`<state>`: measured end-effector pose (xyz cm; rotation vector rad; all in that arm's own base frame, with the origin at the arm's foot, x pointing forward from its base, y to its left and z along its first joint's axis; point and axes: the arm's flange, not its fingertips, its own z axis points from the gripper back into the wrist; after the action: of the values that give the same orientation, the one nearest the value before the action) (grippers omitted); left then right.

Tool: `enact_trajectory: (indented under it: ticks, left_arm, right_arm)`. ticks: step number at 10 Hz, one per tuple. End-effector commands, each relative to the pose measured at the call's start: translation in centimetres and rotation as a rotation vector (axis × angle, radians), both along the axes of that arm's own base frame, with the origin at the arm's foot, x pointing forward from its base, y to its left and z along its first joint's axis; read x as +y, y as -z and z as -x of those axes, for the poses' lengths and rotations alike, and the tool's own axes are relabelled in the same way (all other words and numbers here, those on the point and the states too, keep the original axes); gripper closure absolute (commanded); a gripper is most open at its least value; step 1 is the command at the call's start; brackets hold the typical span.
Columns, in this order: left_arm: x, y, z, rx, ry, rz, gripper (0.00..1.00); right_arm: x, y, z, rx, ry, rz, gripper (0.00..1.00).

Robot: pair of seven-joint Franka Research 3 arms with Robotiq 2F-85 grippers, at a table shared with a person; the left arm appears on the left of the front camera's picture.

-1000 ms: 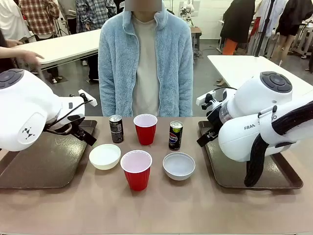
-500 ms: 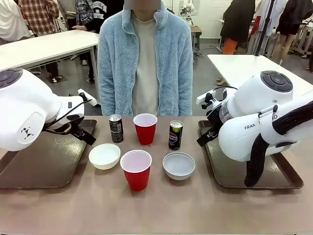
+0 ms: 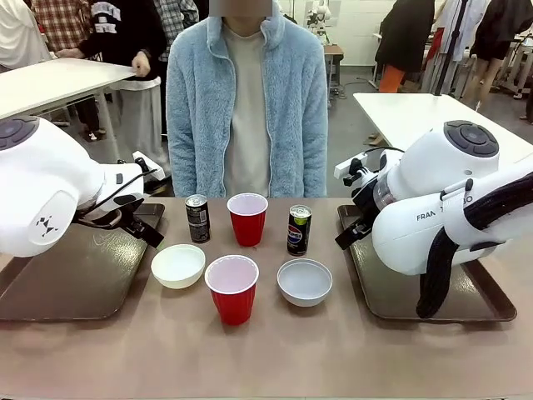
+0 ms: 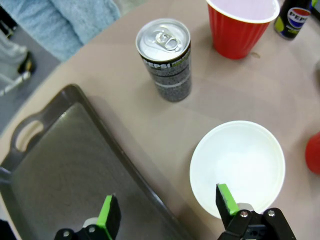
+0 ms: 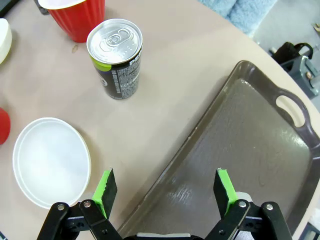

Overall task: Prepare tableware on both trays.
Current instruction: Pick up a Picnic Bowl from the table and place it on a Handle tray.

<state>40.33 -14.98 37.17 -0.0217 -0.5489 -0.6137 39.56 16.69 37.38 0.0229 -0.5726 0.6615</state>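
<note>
Nothing on the worktop (image 3: 266, 358) has shifted since the earlier front views, and you will find both arms in the same pose; only people well behind the person at the far edge have moved. Left arm (image 3: 42, 196) hangs over the left tray (image 3: 75, 275) and right arm (image 3: 433, 200) over the right tray (image 3: 466, 292). Both trays lie bare, one at each end of the worktop, so no item is yet placed. All tableware stands between them. Near red cup (image 3: 232, 288) sits in the middle front with the white bowl (image 3: 178, 266) just beside it on the robot's left and the pale grey bowl (image 3: 305, 282) on its right. Far red cup (image 3: 247, 218) stands behind, flanked by the left can (image 3: 197, 218) and the right can (image 3: 299, 230), all upright and apart. Left gripper (image 4: 167, 202) is spread wide and empty, one pad over the tray floor and the other over the white bowl's edge, straddling the tray rim. Right gripper (image 5: 165, 186) is likewise spread and empty, one pad just beside the pale grey bowl and the other over its tray. Risks, in my judgement: a straight descent from either pose could strike a tray rim and shove the tray. A pinch on a thin bowl wall may slip. A sweep toward either bowl could clip the near red cup, which looks light. The slim cans would topple if nudged high.
</note>
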Motion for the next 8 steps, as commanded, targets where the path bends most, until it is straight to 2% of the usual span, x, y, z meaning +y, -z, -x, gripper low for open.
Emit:
enact_trajectory:
  ticks: [1,2,3,5,6,8]
  left_arm:
    - [0.7,-0.5,1.6,0.014,0.069,-0.029,0.00]
    - [1.1,-2.2,3.3,0.034,0.082,-0.046,0.00]
    - [1.3,-4.7,6.0,0.077,0.072,-0.038,0.00]
    - [2.7,-8.0,8.6,0.210,0.098,-0.019,0.00]
    - [3.1,-8.7,10.6,0.281,0.102,0.016,0.00]
    - [3.8,-9.8,13.5,0.367,0.116,0.055,0.00]
  right_arm:
    - [-0.3,-0.7,1.3,0.041,0.018,0.035,0.00]
    - [-0.3,-2.3,3.3,0.050,-0.003,0.029,0.00]
    - [-0.5,-4.2,6.7,0.095,-0.048,0.034,0.00]
    - [-1.5,-6.6,11.2,0.140,0.007,0.083,0.00]
    - [-2.3,-7.1,13.9,0.177,0.036,0.120,0.00]
    - [-3.8,-6.6,18.0,0.259,0.120,0.150,0.00]
